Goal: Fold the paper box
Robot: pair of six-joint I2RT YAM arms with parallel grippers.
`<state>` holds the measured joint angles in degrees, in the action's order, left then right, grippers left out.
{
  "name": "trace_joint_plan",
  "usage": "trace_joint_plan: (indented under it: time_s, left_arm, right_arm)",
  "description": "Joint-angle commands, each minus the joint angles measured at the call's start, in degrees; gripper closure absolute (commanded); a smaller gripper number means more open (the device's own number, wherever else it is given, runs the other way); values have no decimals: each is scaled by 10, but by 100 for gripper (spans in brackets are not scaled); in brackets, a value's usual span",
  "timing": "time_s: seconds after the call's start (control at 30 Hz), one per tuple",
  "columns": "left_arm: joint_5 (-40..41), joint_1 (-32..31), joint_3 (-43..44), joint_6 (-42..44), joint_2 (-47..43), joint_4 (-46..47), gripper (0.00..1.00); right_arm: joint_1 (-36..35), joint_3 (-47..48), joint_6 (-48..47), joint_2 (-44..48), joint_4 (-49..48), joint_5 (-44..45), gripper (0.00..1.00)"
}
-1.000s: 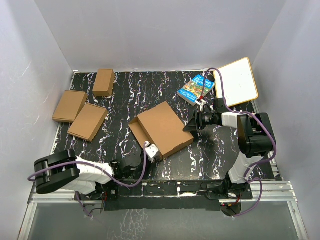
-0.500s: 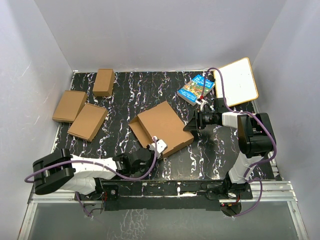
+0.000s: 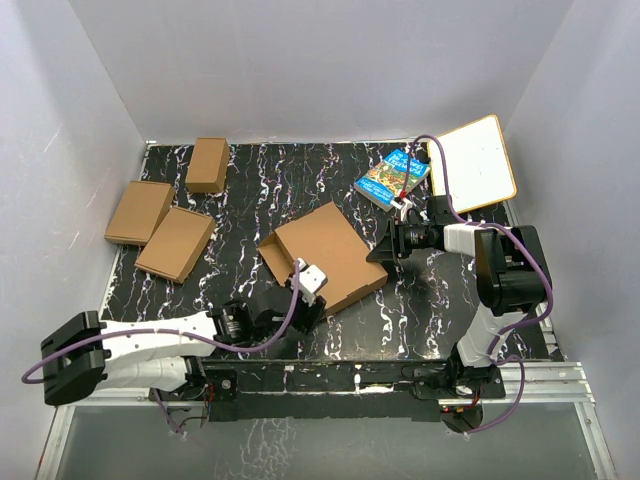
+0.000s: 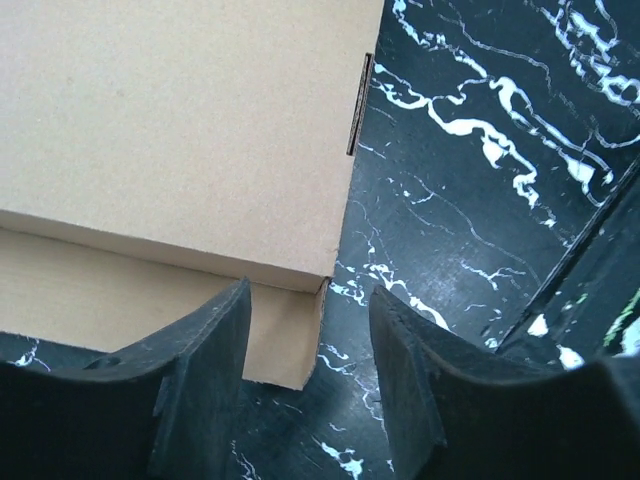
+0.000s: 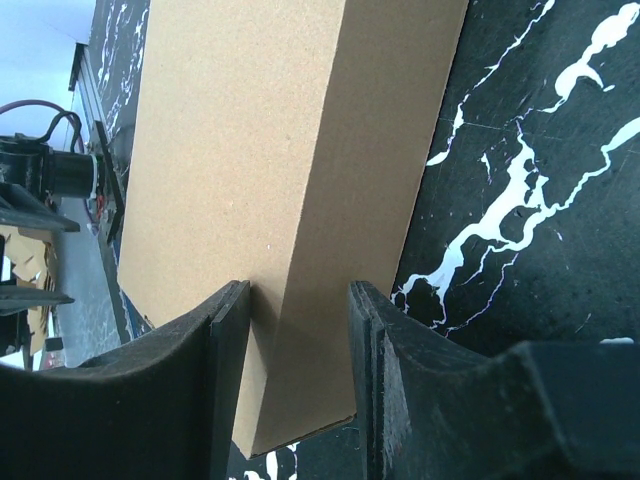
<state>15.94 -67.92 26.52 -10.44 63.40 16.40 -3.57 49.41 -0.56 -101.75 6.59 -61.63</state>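
The paper box [image 3: 325, 255] stands brown and open at its left end in the middle of the black marbled table. My left gripper [image 3: 298, 296] is at its near left corner. In the left wrist view the jaws [image 4: 310, 340] stand open, with the box's [image 4: 180, 130] lower corner flap just inside the left finger [image 4: 205, 370] and bare table by the right one. My right gripper [image 3: 380, 246] is at the box's right edge. In the right wrist view its jaws [image 5: 300, 350] are shut on the box's [image 5: 290, 170] edge, one finger on the top face and one on the side wall.
Three smaller folded cardboard boxes [image 3: 138, 210] [image 3: 175, 243] [image 3: 208, 164] lie at the back left. A blue book [image 3: 393, 176] and a white board [image 3: 475, 163] sit at the back right. Grey walls close in the table on three sides.
My left gripper has opened from shut, and has risen a little at the box's near left corner. The right gripper and the box have stayed put.
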Motion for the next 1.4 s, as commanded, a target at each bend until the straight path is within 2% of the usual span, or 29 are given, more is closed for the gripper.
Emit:
trace_joint_plan:
  time_s: [0.0,0.13,0.3,0.4,0.57,0.7,0.8,0.97,1.17,1.37]
  left_arm:
    - [20,15,49,-54,-46,-101,47]
    - [-22,75,78,-116,-69,-137,40]
    - [-67,159,81,-199,-95,-145,21]
    - [-91,212,73,-243,-113,-150,14]
    - [-189,328,43,-317,-112,-136,6]
    - [-250,422,-2,-369,-91,-81,3]
    - [-283,470,-32,-394,-61,-23,3]
    - [-322,513,-63,-419,11,88,3]
    - [-347,531,-84,-444,97,232,3]
    - [-350,535,-75,-451,147,281,3]
  right_arm:
    - [1,9,-37,-21,1,70,55]
    - [1,10,-37,-23,2,69,55]
    - [1,10,-39,-24,3,69,55]
    - [1,10,-39,-25,3,68,55]
    - [0,13,-41,-27,7,66,55]
    - [0,14,-41,-28,8,66,55]
    - [0,14,-42,-28,9,66,55]
    - [0,16,-43,-32,11,66,55]
    - [0,18,-45,-34,13,66,55]
    - [-1,20,-45,-35,15,64,54]
